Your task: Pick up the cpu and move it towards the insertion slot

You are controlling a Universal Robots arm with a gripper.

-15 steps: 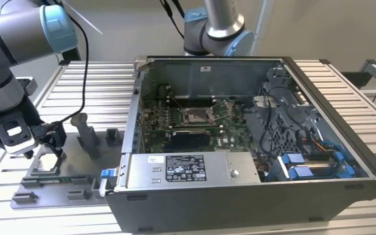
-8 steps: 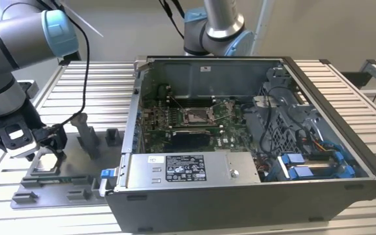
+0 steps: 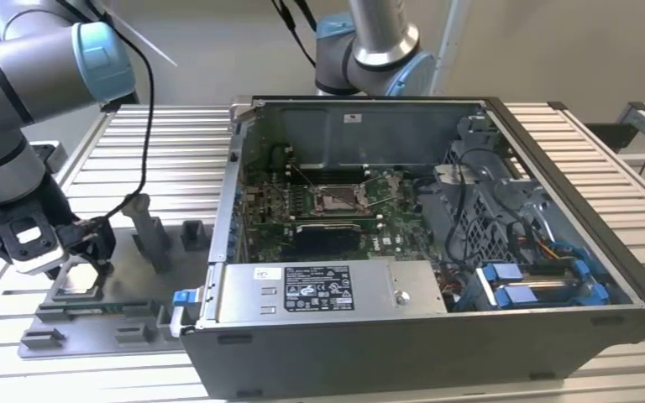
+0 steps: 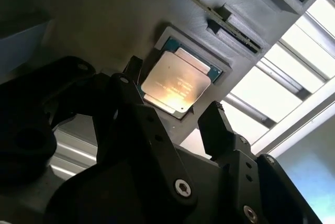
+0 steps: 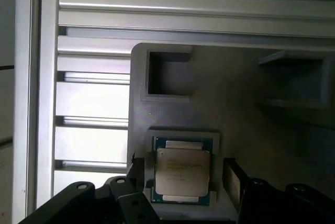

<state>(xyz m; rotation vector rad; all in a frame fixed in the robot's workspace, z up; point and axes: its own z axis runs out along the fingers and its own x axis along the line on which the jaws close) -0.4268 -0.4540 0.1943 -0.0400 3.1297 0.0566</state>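
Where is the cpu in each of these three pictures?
Exterior view: not discernible beneath the end effector, on the grey tray at the exterior view's left.
First wrist view: cpu seated in the tray's nest, between the open fingers.
Second wrist view: cpu in the same nest.
Shared landmark: the grey tray.

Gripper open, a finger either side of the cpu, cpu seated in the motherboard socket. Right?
Not quite. The cpu is not in the insertion slot; it lies in a pocket of the grey tray, as both wrist views show. The rest stands: the gripper is open, a finger either side of the cpu.
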